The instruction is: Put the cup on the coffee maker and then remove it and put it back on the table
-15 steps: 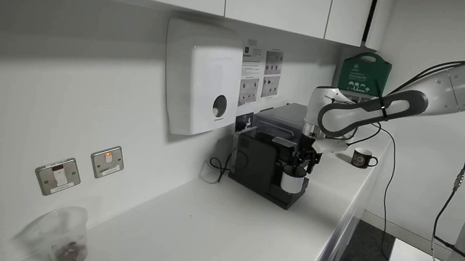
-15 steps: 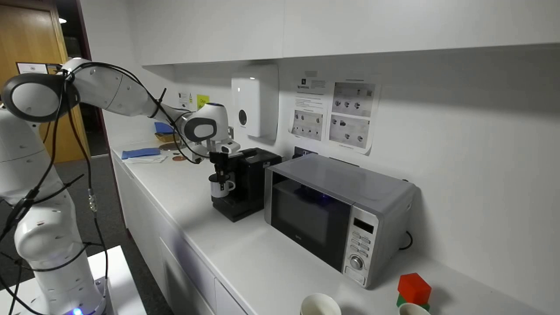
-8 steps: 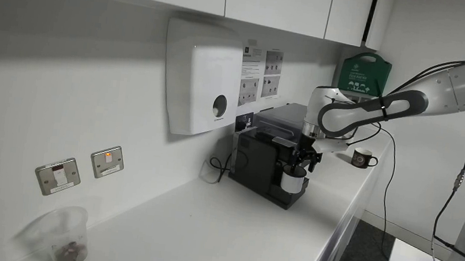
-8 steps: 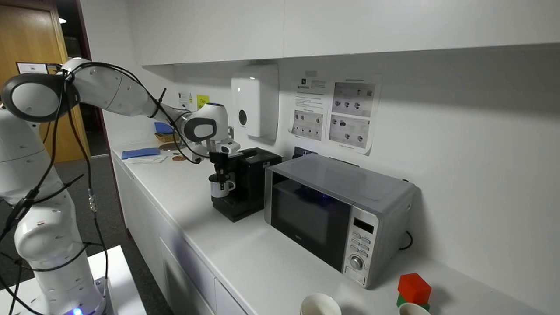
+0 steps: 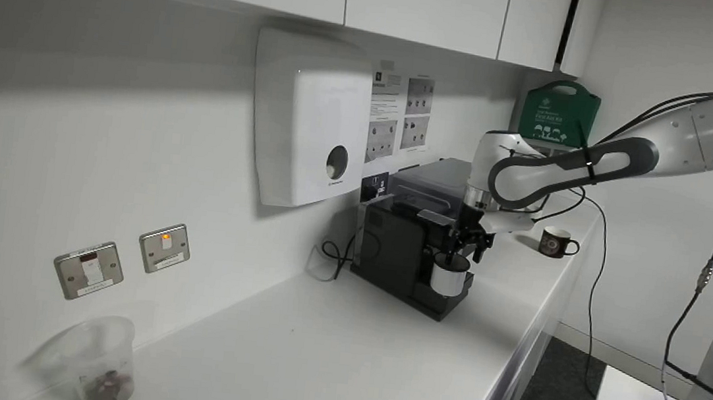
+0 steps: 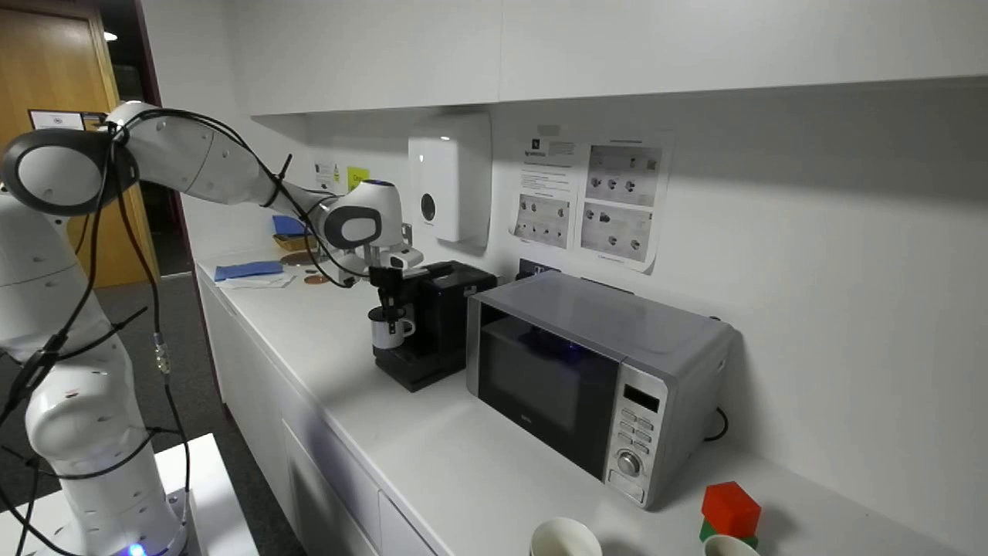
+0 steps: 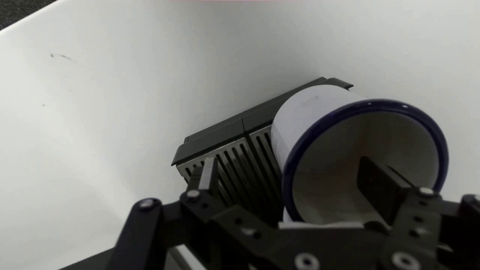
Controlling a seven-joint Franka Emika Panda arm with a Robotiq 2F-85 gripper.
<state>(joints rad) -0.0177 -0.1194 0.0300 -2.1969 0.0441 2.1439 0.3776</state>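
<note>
Standing on the slotted tray (image 7: pixel 240 159) of the coffee maker (image 6: pixel 441 316), the cup (image 7: pixel 305 114) is straddled at its rim by the gripper (image 7: pixel 287 162): the jaws are spread wide, one finger (image 7: pixel 375 183) inside the mouth, the other outside. The coffee maker is set beside a microwave (image 6: pixel 594 378) on the white table (image 6: pixel 432 432). Above, a dispenser (image 6: pixel 451 177) and notices (image 6: pixel 544 193) are fixed to the wall (image 6: pixel 810 232); a wooden door (image 6: pixel 58 69) is seen beyond.

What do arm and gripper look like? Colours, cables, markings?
Rounded white robot arm, dark grey looping bands at its joints. Thin black cables run along and hang beside it, one bearing a silver inline connector. Small blue light at its base. Angular black linkage gripper: flat dark fingers, silver screw heads. No legible markings.
</note>
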